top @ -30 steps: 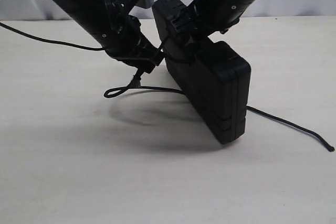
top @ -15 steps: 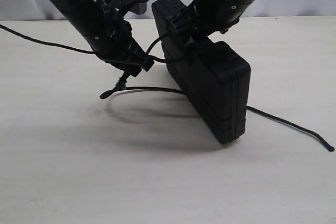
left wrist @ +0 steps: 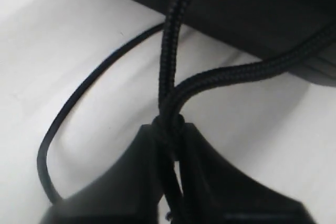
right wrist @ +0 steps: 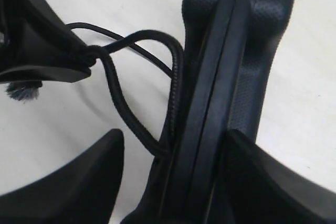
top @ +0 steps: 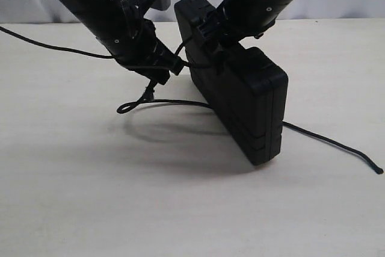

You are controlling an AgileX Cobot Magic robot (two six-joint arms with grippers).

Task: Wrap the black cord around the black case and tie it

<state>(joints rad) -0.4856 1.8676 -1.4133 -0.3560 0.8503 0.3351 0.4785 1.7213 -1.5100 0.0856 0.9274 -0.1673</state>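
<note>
Rightward again, the left gripper [top: 157,75] pinches the limp cord [top: 180,102] beside the upright case [top: 246,100] at frame centre; right gripper [top: 210,28] straddles the case. Grasp near the knot.

I read no text, label, brand or number anywhere, neither on the black case [top: 240,97] nor on anything around it.

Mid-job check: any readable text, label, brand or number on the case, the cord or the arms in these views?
None. No readable text in any view.
black case: plain textured black shell, no label or logo visible.
black cord: braided, unmarked.
left gripper and right gripper: dark, partly blurred; no markings can be made out.
</note>
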